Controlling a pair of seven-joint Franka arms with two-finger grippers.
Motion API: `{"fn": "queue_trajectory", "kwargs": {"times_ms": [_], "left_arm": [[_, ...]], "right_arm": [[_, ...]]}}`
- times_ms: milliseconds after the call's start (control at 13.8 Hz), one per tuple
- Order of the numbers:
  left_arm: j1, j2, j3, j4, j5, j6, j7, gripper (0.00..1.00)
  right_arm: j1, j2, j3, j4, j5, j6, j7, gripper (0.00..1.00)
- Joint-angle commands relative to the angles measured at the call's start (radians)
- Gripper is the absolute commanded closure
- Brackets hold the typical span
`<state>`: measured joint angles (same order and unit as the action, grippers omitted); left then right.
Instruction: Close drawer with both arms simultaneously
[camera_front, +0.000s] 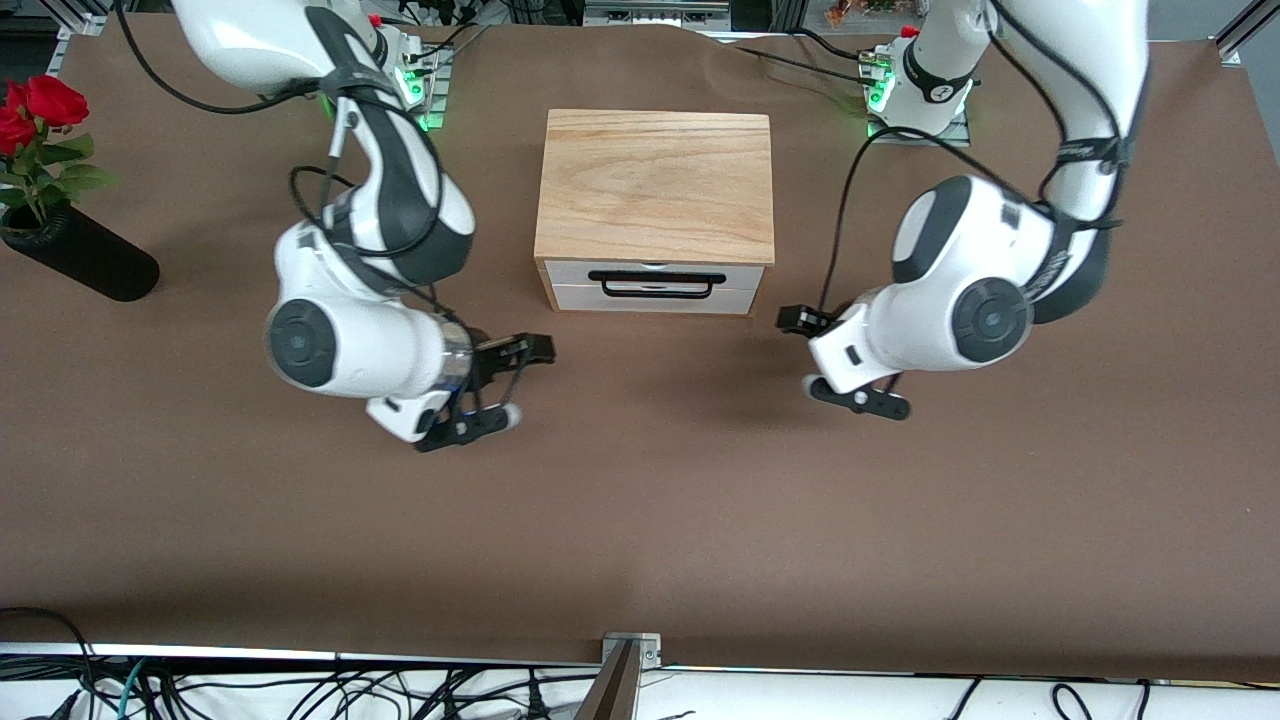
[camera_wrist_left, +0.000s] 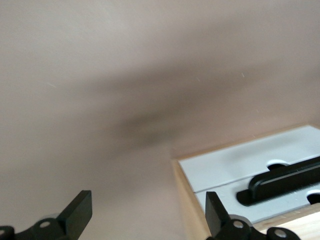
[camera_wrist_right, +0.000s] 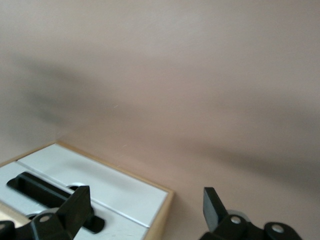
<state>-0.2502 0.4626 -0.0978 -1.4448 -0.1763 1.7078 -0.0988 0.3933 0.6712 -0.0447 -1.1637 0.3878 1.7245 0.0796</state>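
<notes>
The drawer (camera_front: 652, 287) has a white front panel and a long black wire handle (camera_front: 655, 285). Its panel sits level with the front of the light oak box (camera_front: 655, 185). My right gripper (camera_front: 515, 385) is open and empty, well above the brown table beside the box's front corner toward the right arm's end. My left gripper (camera_front: 798, 352) is open and empty beside the other front corner. The left wrist view shows its gripper (camera_wrist_left: 147, 200) with the white panel (camera_wrist_left: 235, 167) and handle (camera_wrist_left: 285, 182) close by. The right wrist view shows its gripper (camera_wrist_right: 146, 196), the panel (camera_wrist_right: 107, 185) and handle (camera_wrist_right: 35, 187).
A black vase (camera_front: 85, 258) with red roses (camera_front: 35, 110) lies at the right arm's end of the table. A metal bracket (camera_front: 630, 650) sits at the table's edge nearest the front camera, with cables below it.
</notes>
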Motion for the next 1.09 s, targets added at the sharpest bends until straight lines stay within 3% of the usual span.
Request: {"fn": "queue_trajectory", "kwargs": {"times_ms": [0,217,290,580,797,1014], "left_arm": [[0.038,-0.056,0.003,0.037,0.084,-0.052,0.016,0.00],[0.084,-0.114,0.004,0.082,0.168,-0.108,0.005,0.00],[0.112,-0.128,0.003,0.107,0.188,-0.115,0.004,0.00],[0.230,-0.197,0.000,0.127,0.198,-0.151,0.013,0.00],[0.242,-0.271,0.001,0.075,0.192,-0.154,0.019,0.00],[0.230,-0.392,0.003,-0.092,0.184,-0.102,0.019,0.00]], "right_arm": [[-0.098,-0.039,-0.013,0.024,-0.013,-0.074,0.000,0.00],[-0.145,-0.055,-0.066,0.022,-0.024,-0.114,0.002,0.00],[-0.142,-0.056,-0.088,0.024,-0.068,-0.115,0.003,0.00],[-0.146,-0.175,-0.083,-0.042,-0.289,0.007,0.002,0.00],[-0.224,-0.323,-0.075,-0.172,-0.297,0.024,0.012,0.00],[-0.287,-0.442,-0.057,-0.281,-0.349,0.018,0.012,0.00]]}}
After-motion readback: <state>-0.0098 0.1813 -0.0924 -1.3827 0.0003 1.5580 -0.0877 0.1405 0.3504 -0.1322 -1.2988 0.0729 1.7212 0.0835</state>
